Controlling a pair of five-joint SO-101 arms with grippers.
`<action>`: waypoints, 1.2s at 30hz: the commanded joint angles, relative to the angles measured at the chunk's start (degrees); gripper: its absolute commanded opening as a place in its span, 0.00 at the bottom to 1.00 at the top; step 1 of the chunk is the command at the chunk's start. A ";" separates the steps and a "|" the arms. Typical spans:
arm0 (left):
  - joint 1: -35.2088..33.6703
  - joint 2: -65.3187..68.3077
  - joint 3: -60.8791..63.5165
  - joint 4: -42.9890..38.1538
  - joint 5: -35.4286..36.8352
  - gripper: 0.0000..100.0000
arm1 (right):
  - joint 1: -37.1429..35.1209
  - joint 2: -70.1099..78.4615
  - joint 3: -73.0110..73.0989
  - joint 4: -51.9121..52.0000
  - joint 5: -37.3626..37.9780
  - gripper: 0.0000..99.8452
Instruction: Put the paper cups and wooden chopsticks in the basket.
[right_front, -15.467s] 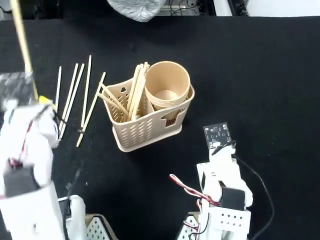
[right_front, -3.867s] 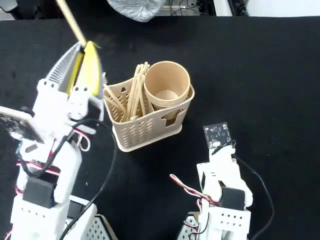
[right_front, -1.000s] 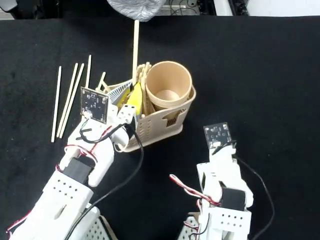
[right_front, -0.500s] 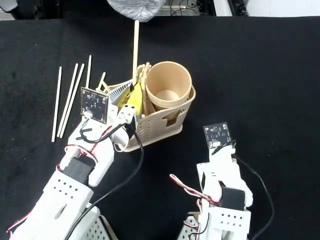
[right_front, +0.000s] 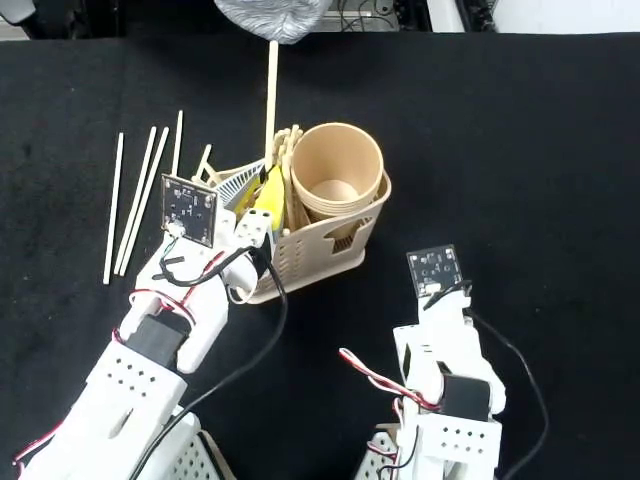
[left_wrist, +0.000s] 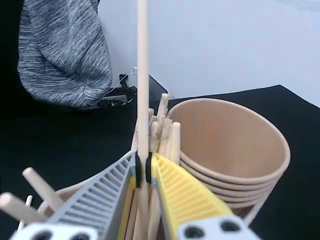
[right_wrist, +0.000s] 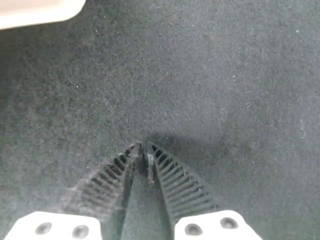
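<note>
A beige slotted basket (right_front: 300, 255) stands mid-table, holding stacked paper cups (right_front: 335, 172) (left_wrist: 235, 150) in its right half and a bundle of wooden chopsticks (right_front: 288, 185) in its left half. My left gripper (right_front: 258, 192) (left_wrist: 143, 167) is over the basket's left half, shut on one upright chopstick (right_front: 271, 90) (left_wrist: 142, 75) whose lower end sits among the bundle. Several loose chopsticks (right_front: 140, 195) lie on the cloth left of the basket. My right gripper (right_wrist: 142, 150) is shut with nothing in it, pointing down at the black cloth.
Black cloth (right_front: 500, 150) covers the table. A grey bundle of fabric (right_front: 270, 15) (left_wrist: 60, 55) lies at the far edge behind the basket. The right arm (right_front: 445, 370) rests folded near the front edge, right of the basket.
Over the last second nothing has visibly moved. Before that, the left arm carried the chopstick from the left of the table to the basket.
</note>
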 joint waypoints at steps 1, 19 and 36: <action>1.01 0.35 -0.04 -0.88 0.18 0.03 | -0.62 -4.00 -0.22 0.26 0.35 0.01; 1.01 0.53 -0.04 -0.79 0.18 0.03 | -0.62 -4.00 -0.22 0.26 0.35 0.01; 1.71 0.00 -1.36 2.90 0.18 0.03 | -0.62 -4.00 -0.22 0.26 0.35 0.01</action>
